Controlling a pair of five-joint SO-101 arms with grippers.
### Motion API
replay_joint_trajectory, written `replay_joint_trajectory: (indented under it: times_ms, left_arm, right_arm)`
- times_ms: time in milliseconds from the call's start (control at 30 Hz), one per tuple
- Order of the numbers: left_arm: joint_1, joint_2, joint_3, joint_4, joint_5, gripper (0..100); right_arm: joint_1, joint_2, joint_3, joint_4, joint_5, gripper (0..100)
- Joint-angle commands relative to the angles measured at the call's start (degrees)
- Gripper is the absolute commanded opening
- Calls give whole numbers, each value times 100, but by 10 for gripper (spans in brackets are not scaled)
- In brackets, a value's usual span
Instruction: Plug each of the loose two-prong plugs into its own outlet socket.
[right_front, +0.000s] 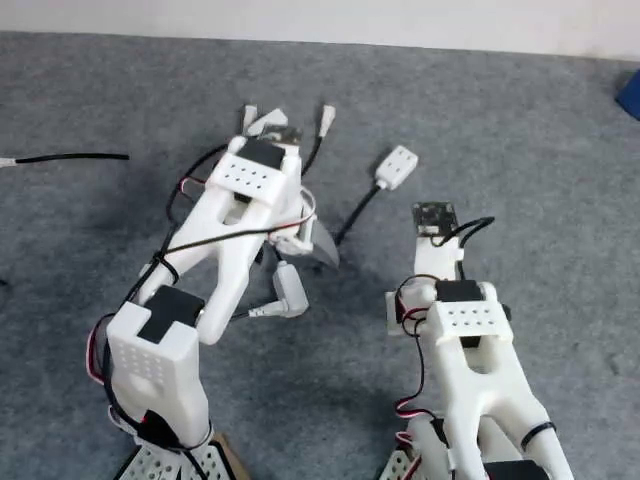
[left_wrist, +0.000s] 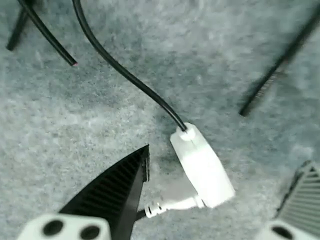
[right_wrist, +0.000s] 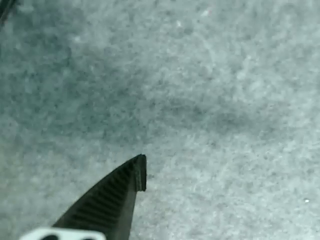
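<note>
you're looking at a robotics test setup, a lab or hobby workshop; grey felt covers the surface (right_front: 540, 130); a white printed arm (right_front: 235, 220) and its twin (right_front: 480, 360) carry exposed wiring (right_front: 405, 300); a loose black cable (right_front: 75, 157) trails across the felt.

Soft, even light from above, med. bright. High view: faint diffuse shadows on grey desk (right_front: 560, 150) under left arm (right_front: 235, 215) & right arm (right_front: 470, 345). Right wrist view: dimmer patch of desk beyond the jaws.
</note>
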Motion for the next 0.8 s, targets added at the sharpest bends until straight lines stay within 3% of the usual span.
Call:
replay_joint_trajectory:
  times_ms: [0, 367, 767]
  left_arm:
    - [-92, -224, 356, -299, 9, 426]
    - [-145, -224, 1103, -404, -413, 412]
    - [-171, -224, 1103, -897, -1811, 64]
  right_arm:
    - [-75, -189, -66, 48, -35, 568]
    - [-75, -171, -57, 40, -35, 568]
    - [-84, -136, -48, 40, -35, 568]
